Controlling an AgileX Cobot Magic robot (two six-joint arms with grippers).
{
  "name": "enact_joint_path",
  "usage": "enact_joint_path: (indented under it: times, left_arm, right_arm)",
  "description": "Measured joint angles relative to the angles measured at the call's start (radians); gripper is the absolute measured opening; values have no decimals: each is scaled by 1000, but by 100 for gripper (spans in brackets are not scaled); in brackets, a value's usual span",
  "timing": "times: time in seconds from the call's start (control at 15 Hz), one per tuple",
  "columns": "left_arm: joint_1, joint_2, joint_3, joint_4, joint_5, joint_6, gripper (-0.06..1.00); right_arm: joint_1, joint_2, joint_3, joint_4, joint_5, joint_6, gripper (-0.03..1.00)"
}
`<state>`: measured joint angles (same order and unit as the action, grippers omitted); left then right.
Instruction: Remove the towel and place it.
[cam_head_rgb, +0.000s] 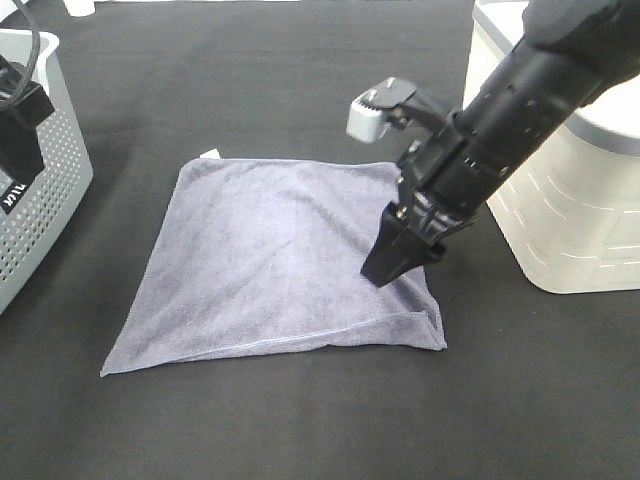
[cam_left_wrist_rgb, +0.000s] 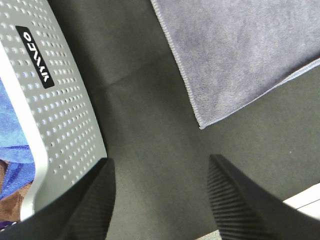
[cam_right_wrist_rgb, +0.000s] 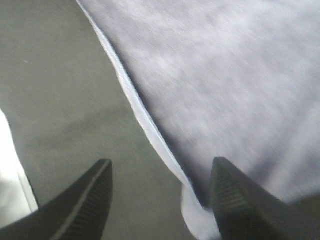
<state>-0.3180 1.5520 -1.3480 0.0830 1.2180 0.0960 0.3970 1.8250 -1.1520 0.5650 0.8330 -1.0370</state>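
Towel (cam_head_rgb: 270, 265) flat on black table covering (cam_head_rgb: 300, 80), between perforated grey basket (cam_head_rgb: 40, 190) and white bin (cam_head_rgb: 575, 200). Right gripper (cam_head_rgb: 385, 268) low over towel's right edge, jaws wide, straddling hem, holding nothing. Left gripper (cam_left_wrist_rgb: 160, 200) wide, empty, beside basket, apart from towel corner

The right tool (cam_right_wrist_rgb: 160, 200) hangs with its two dark ribbed fingers (cam_right_wrist_rgb: 235, 200) spread wide, one over the bare dark counter (cam_right_wrist_rgb: 55, 90) and the other over the towel (cam_right_wrist_rgb: 225, 75). The towel's stitched pale edge (cam_right_wrist_rgb: 135, 105) runs slantwise between the fingers, and the grey-lavender cloth, somewhat blurred, lies flat on the counter. A white object (cam_right_wrist_rgb: 12, 180) shows at the picture's border beside the finger that is over the counter.
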Motion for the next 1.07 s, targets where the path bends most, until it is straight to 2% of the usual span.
enact_joint_path:
  times: [0.13, 0.27, 0.67, 0.8, 1.07]
  left_arm:
    - [0, 0, 0, -4, 0, 2, 53]
    - [0, 0, 0, -4, 0, 5, 53]
    - [0, 0, 0, -4, 0, 9, 53]
    - [0, 0, 0, -4, 0, 9, 53]
    - [0, 0, 0, -4, 0, 12, 53]
  right_arm:
    - [0, 68, 0, 23, -1, -45, 57]
    - [0, 112, 0, 3, -1, -58, 57]
    - [0, 191, 15, -46, -2, -39, 56]
    - [0, 211, 16, -54, 44, 0, 55]
    - [0, 211, 16, -128, 207, 156, 50]
